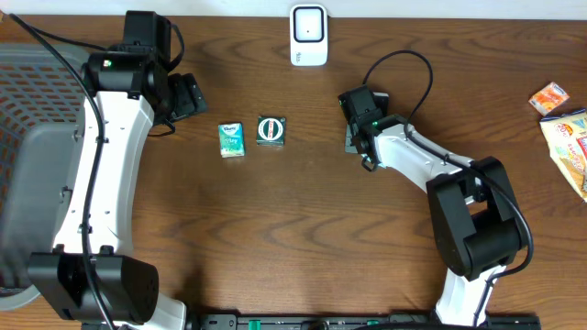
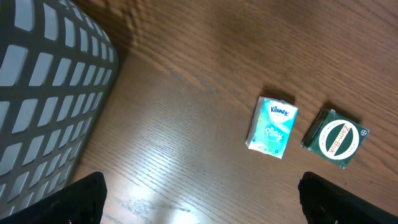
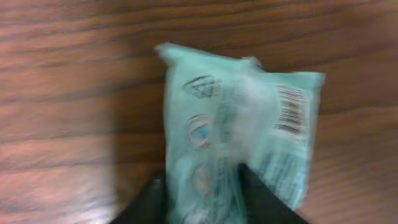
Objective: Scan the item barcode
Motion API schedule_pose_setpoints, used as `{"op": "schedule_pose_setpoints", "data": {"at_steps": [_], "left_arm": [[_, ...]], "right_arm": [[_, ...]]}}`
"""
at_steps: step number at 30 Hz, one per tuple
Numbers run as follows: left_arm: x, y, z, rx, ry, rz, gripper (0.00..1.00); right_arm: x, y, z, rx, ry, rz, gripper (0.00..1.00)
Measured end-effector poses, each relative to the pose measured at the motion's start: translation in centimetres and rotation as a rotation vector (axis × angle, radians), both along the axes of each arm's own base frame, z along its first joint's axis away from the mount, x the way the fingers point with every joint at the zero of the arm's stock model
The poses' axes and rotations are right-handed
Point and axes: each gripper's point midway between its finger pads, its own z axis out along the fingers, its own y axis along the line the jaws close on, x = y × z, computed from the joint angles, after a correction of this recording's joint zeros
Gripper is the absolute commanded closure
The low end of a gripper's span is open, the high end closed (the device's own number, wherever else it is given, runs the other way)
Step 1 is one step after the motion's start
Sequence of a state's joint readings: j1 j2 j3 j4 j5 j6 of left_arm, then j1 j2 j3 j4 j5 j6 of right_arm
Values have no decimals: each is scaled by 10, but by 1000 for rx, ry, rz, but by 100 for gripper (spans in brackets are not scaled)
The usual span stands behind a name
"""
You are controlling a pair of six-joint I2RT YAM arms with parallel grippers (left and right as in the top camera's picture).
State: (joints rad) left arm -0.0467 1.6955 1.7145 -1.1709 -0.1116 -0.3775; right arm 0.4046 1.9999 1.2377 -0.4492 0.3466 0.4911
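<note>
A pale green packet [image 3: 242,106] is being pinched by the right tool [image 3: 205,193], with the jaws narrowed around one end. The packet appears to be lying on the brown counter [image 1: 275,229]. Its barcode [image 3: 291,111] is facing up, just ahead of the tool. The left tool [image 2: 199,211] is being held wide, gripping nothing. The white scanner [image 1: 309,35] is standing well apart from the right tool. Only the pick-up seems underway; lifting and scanning are being left to do.
</note>
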Motion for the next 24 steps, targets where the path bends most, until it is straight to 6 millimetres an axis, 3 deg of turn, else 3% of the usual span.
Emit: {"op": "schedule_pose_setpoints", "data": {"at_steps": [1, 9, 13, 18, 24], "left_arm": [[0, 0, 0, 0, 0, 0, 2], [0, 0, 0, 0, 0, 0, 2], [0, 0, 0, 0, 0, 0, 2], [0, 0, 0, 0, 0, 0, 2], [0, 0, 0, 0, 0, 0, 2]], "right_arm": [[0, -4, 1, -10, 3, -8, 99], [-8, 2, 8, 43, 109, 10, 99], [-5, 30, 15, 201, 139, 103, 99], [0, 74, 47, 508, 122, 287, 99], [-1, 89, 75, 789, 129, 409, 99]]}}
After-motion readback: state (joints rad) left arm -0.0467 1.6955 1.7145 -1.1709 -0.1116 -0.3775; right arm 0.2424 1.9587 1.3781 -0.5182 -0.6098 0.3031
